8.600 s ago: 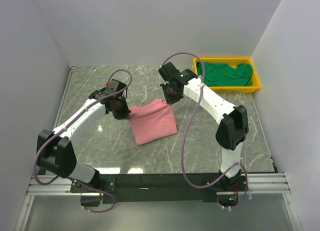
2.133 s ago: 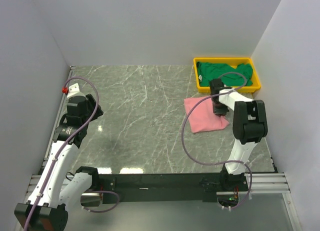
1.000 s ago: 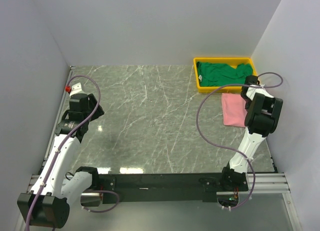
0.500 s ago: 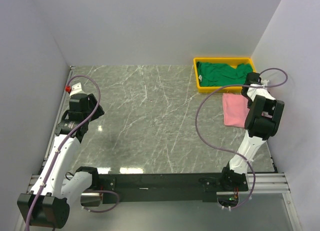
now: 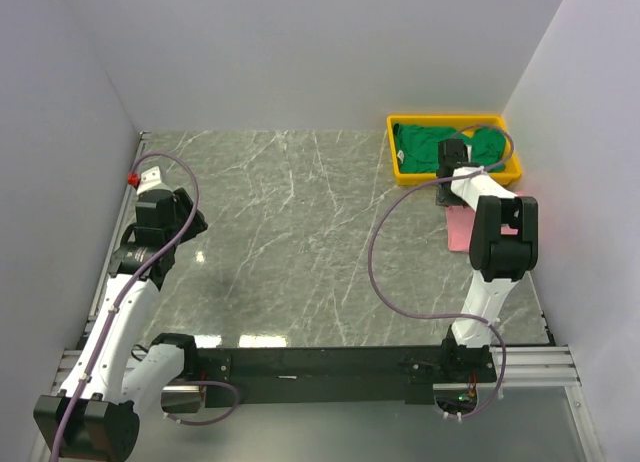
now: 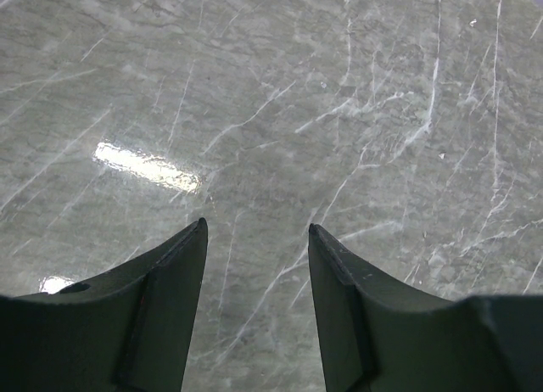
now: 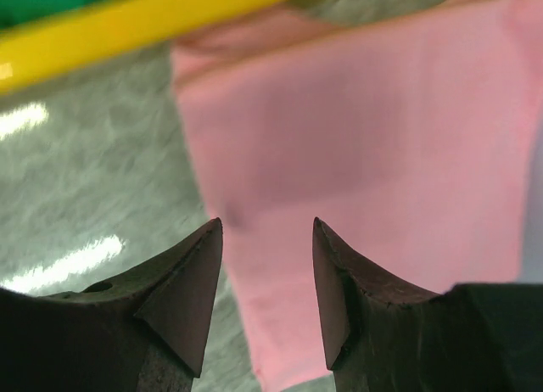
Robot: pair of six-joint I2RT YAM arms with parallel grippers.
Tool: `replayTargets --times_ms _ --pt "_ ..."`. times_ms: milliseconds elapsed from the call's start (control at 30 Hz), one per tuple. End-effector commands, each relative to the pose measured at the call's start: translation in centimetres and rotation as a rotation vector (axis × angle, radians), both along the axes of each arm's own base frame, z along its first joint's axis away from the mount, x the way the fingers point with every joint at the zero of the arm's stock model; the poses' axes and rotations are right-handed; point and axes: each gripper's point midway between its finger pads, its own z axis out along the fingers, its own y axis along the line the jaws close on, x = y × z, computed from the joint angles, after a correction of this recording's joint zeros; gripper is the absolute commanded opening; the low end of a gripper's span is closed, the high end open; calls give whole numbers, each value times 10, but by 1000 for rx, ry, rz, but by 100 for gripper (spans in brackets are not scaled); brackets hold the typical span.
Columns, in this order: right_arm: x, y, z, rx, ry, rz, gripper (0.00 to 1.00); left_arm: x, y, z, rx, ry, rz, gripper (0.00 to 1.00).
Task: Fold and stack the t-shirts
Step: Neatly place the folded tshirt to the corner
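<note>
The pink t-shirt [image 5: 459, 230] lies folded flat on the marble table just in front of the yellow tray, partly hidden under the right arm. In the right wrist view the pink t-shirt [image 7: 365, 137] fills the space below my right gripper [image 7: 265, 224], which is open above the cloth with nothing between its fingers. From above, the right gripper [image 5: 448, 190] hangs over the shirt's far left corner. The dark green t-shirt [image 5: 428, 147] sits crumpled in the tray. My left gripper [image 6: 257, 226] is open over bare marble at the far left [image 5: 168, 222].
The yellow tray [image 5: 405, 173] stands at the back right corner; its rim [image 7: 127, 25] runs across the top of the right wrist view. White walls close in the table on the left, back and right. A purple cable loops from each arm.
The right gripper has opened and let go of the pink t-shirt, then swung left toward the tray's front. The shirt now lies by the right wall. The left arm has moved away to the left.
</note>
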Motion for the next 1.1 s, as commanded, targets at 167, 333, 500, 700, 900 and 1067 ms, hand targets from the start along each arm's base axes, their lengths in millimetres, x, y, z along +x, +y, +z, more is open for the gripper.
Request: replayTargets --times_ms 167,333,500,700,900,1067 --pt "-10 14 -36 70 43 46 52 4 -2 10 1 -50 -24 56" --pt "-10 21 -40 89 73 81 35 4 -2 10 1 -50 -24 56" --pt "-15 23 -41 72 105 113 10 3 -2 12 1 -54 -22 56" --pt "-24 27 -38 53 124 149 0 2 -3 14 -2 -65 -26 56" --pt "-29 38 -33 44 140 202 0 0 -2 17 0 -74 -22 56" --pt "-35 42 -32 51 167 220 0 0 -2 19 -2 -82 -25 56"
